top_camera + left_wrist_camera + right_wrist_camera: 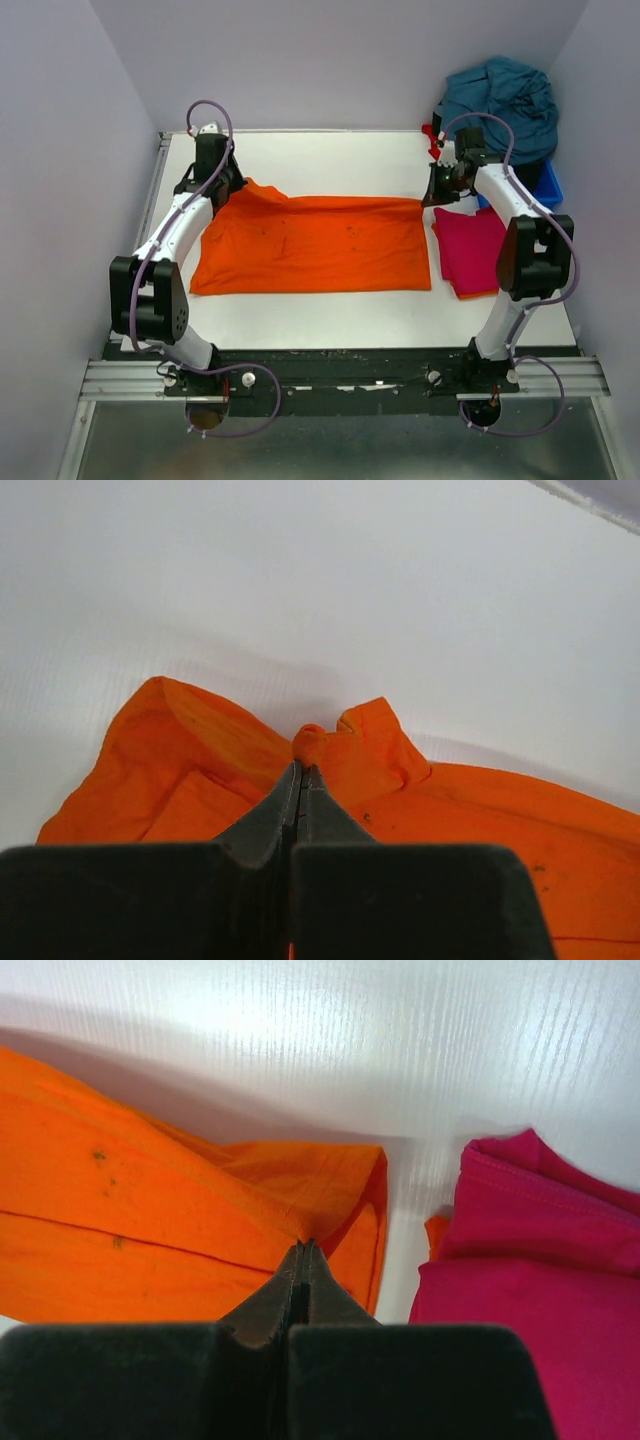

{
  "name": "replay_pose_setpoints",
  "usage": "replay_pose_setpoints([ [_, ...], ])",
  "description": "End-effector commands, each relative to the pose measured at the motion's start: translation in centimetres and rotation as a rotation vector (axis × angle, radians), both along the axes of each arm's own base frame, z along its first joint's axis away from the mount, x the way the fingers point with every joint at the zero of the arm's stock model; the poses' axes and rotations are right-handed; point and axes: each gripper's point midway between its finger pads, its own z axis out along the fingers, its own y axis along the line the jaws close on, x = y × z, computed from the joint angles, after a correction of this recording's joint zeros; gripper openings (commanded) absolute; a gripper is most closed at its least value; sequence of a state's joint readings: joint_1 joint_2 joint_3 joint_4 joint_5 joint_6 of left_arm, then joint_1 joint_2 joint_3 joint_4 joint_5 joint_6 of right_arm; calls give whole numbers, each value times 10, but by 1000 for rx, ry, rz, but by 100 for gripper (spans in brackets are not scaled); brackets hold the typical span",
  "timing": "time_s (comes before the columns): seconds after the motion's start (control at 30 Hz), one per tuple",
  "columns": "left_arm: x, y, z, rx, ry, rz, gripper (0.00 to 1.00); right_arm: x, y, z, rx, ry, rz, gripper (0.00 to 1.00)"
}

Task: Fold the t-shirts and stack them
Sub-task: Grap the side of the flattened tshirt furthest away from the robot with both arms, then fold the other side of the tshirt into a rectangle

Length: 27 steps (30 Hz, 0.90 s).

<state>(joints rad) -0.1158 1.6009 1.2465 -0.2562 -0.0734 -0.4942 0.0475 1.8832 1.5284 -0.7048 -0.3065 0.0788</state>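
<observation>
The orange shirt lies flat mid-table as a wide rectangle. Its near edge runs straight, parallel to the table's near edge, with a bare white strip between them. Its far edge dips in the middle and rises at both corners, where the 2 grippers hold it. Beyond it a broad bare band reaches the back wall.

The left gripper is closed on the far-left corner, with a small knot of orange cloth bunched at its tips. The right gripper is closed on the far-right corner, where a fold of the shirt comes to a point between its tips. In the top view, the left gripper and right gripper sit at about the same depth on the table.

On the left, the shirt's edge stops short of the table's side edge, and the left arm slants over that margin. On the right, only a narrow white gap separates it from the folded magenta shirt, which lies partly under the right arm. An orange sliver shows beneath the magenta shirt; what it belongs to I cannot tell.

Count: 1 orange shirt, 1 magenta shirt, 1 teal heap of an unclear number of garments piled on 1 blue bin in the far-right corner, and 1 red scrap beside it. Walls close 3 sides.
</observation>
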Motion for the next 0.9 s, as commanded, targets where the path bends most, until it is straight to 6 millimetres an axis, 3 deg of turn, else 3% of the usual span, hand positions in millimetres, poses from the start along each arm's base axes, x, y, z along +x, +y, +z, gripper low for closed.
replay_pose_setpoints([
  [0.0, -16, 15, 22, 48, -40, 71, 0, -3, -1, 15, -2, -55, -28, 1],
  [0.43, -59, 24, 37, 80, -49, 114, 0, -27, -5, 11, -23, -45, -62, 1],
  [0.7, -96, 38, 20, 113, -16, 180, 0, -40, -9, -10, -59, -3, -87, 1],
  [0.87, -115, 35, 3, 100, 17, 174, 0, -51, -11, -23, -78, 24, -97, 1],
])
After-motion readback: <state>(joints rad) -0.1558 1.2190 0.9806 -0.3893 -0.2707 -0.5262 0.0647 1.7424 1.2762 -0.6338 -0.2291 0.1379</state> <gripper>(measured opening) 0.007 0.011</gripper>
